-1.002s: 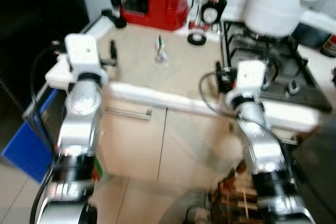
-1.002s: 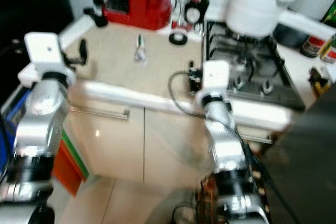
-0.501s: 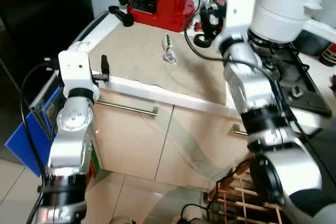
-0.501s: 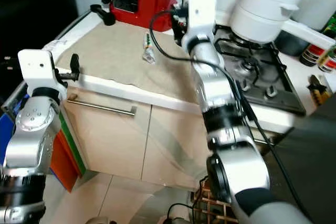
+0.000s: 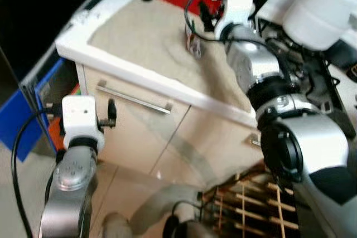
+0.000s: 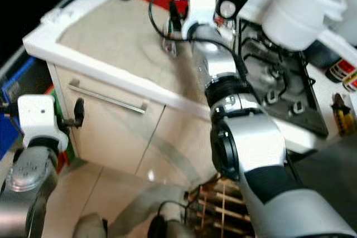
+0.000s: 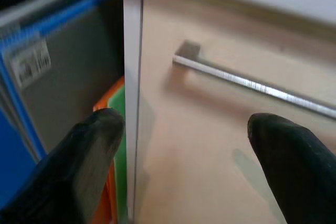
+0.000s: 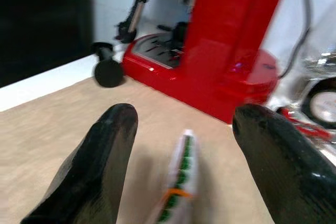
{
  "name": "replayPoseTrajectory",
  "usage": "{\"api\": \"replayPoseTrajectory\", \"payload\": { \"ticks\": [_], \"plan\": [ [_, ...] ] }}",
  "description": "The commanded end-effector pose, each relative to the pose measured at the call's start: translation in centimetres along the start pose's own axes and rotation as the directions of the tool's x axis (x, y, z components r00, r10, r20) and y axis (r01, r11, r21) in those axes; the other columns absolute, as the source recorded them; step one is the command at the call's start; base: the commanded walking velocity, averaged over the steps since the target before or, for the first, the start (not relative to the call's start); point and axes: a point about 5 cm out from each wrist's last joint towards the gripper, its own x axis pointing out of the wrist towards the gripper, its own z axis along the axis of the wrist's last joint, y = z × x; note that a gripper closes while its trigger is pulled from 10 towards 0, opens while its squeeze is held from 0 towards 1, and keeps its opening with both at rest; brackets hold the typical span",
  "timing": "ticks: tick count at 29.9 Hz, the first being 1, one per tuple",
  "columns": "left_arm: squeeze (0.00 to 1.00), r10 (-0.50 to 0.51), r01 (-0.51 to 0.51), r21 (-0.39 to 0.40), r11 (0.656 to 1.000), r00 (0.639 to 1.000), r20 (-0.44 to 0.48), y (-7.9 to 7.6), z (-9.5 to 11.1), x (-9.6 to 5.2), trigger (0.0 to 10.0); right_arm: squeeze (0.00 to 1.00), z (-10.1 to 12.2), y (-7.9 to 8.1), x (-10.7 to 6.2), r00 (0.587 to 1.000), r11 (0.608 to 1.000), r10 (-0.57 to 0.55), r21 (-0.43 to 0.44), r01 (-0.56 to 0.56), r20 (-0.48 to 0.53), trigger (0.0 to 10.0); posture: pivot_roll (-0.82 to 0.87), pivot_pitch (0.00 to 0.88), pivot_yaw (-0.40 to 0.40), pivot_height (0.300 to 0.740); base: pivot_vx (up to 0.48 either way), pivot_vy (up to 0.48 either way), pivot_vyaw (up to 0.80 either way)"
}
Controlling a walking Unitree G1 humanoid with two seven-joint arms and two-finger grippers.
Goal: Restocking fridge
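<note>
1. Right gripper [image 8: 181, 145] is out over the beige worktop [image 5: 139, 37], fingers spread wide and holding nothing, poised just above a small clear packet [image 8: 178, 182] with green and orange print.
2. That packet [image 5: 193, 42] lies on the worktop towards its back edge, just in front of the red coffee machine [image 8: 231, 40].
3. A black portafilter [image 8: 107, 72] rests at the worktop's back left corner, beside the machine's base.
4. Left gripper [image 7: 184, 150] sits low, in front of the cream cabinet door [image 7: 220, 145], fingers apart and empty, the steel bar handle [image 7: 252, 85] ahead of them.
5. Blue and orange things [image 7: 47, 108] stand in the gap beside the cabinet.
6. A big white lidded pot [image 5: 323, 12] sits on the black gas hob [image 6: 279, 82]; its contents can't be seen.
</note>
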Motion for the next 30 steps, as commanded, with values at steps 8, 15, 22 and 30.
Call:
{"api": "replayPoseTrajectory", "payload": {
  "ticks": [8,15,22,30],
  "plan": [
    [0.00,0.008,-0.008,-0.019,1.000,1.000,-0.021,-0.6,0.3,-1.8,10.0,0.00,-0.5,-0.5,0.1,0.997,0.993,-0.048,0.108,0.055,-0.066,10.0,0.49,0.235,-0.296,0.740,0.000,0.000,0.00],
    [0.00,0.043,-0.044,-0.014,0.999,0.998,-0.041,0.1,0.5,-2.5,10.0,0.00,-2.0,-1.1,-0.2,0.986,0.981,-0.089,0.159,0.112,-0.141,10.0,0.49,0.263,-0.281,0.740,0.000,0.000,0.00],
    [0.00,0.060,-0.060,-0.011,0.998,0.997,-0.041,0.4,0.9,-2.7,10.0,0.00,-3.1,-0.8,-0.4,0.978,0.964,-0.066,0.239,0.113,-0.197,10.0,0.51,0.280,-0.268,0.740,0.000,0.000,0.00],
    [0.00,0.090,-0.091,-0.007,0.996,0.995,-0.037,1.0,1.4,-2.7,10.0,0.00,-4.0,0.3,-0.5,0.973,0.962,-0.016,0.260,0.078,-0.232,10.0,0.51,0.297,-0.268,0.740,0.000,0.000,0.00]
  ]
}}
